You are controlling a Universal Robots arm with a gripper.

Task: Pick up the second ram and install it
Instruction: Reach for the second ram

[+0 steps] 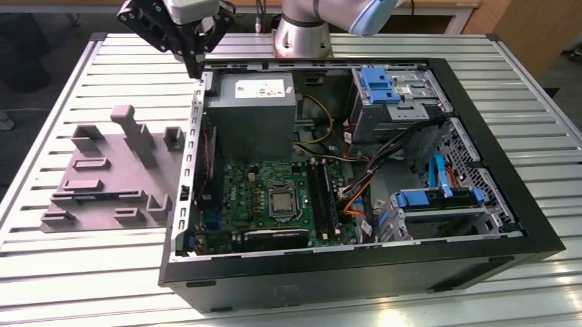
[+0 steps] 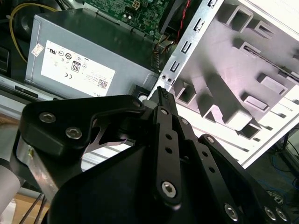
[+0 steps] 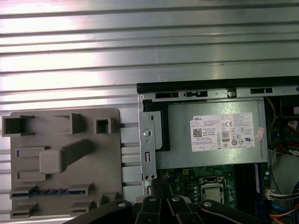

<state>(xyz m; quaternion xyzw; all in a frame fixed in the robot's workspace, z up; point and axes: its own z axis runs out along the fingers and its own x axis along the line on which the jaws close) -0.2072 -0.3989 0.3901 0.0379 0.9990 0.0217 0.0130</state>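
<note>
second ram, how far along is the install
Done: nothing visible yet for this stick. In hand: nothing; the gripper hangs empty above a corner of the computer case, by the power supply. Left: the second ram lies in the gray fixture beside the case, so pickup and seating remain.

Silver-grey arm (image 1: 300, 34), light-blue joint cap (image 1: 373, 15); matte black gripper (image 1: 193, 68), silver screw heads (image 2: 168, 188).
</note>
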